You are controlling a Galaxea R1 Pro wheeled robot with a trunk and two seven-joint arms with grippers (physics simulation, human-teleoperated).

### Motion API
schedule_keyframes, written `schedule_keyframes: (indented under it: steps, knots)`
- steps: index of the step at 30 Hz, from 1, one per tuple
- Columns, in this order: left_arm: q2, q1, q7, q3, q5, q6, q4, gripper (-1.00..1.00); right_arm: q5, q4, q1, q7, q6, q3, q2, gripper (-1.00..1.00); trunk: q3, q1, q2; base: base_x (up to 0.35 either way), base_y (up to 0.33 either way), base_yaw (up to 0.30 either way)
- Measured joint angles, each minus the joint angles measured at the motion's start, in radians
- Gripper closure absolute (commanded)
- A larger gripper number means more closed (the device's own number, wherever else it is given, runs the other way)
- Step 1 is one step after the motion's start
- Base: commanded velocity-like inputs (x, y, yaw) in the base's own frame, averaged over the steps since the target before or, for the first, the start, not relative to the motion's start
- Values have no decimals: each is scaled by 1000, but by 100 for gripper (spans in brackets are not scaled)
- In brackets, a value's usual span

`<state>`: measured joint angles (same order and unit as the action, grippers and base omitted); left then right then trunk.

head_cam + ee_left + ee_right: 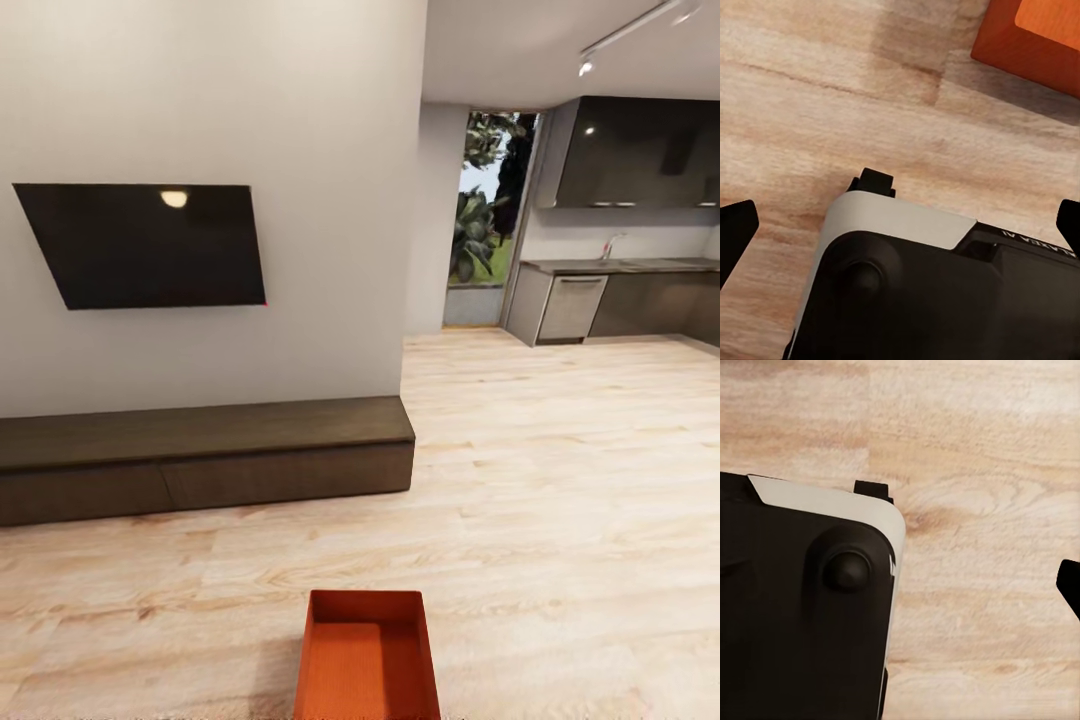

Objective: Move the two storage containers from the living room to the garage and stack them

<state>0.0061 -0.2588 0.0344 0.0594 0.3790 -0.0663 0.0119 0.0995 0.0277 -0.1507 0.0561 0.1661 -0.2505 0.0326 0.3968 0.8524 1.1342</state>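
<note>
- Orange-red rectangular open-top plastic bin (pixel 368 655), on pale wood-plank floor (pixel 560 480), nearest, low centre of head view; corner also at left wrist (pixel 1027 37)
- Left gripper (pixel 900 225): black fingertips spread wide, released, empty
- Right gripper: one fingertip (pixel 1071 585) visible, state cannot tell
- Long low dark-brown cabinet (pixel 200 455) beneath black wall TV (pixel 150 245)

Pale plank floor (pixel 560 480) bears orange bin (pixel 367 660)

Our left hand (pixel 900 225) points down, its two black fingertips (pixel 735 229) spread wide at either edge of the wrist view above our white-and-black base (pixel 907 285). Of our right hand, one dark fingertip (pixel 1071 585) shows beside the base (pixel 802 600).
</note>
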Motion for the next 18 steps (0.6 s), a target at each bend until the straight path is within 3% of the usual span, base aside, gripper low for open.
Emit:
schedule_keyframes:
  steps: [18]
  knots:
    - [0, 0, 0, 1, -2, 0, 1, -100, 3, 0, 0, 0, 0, 0, 1, -100, 29, 0, 0, 0, 0, 0]
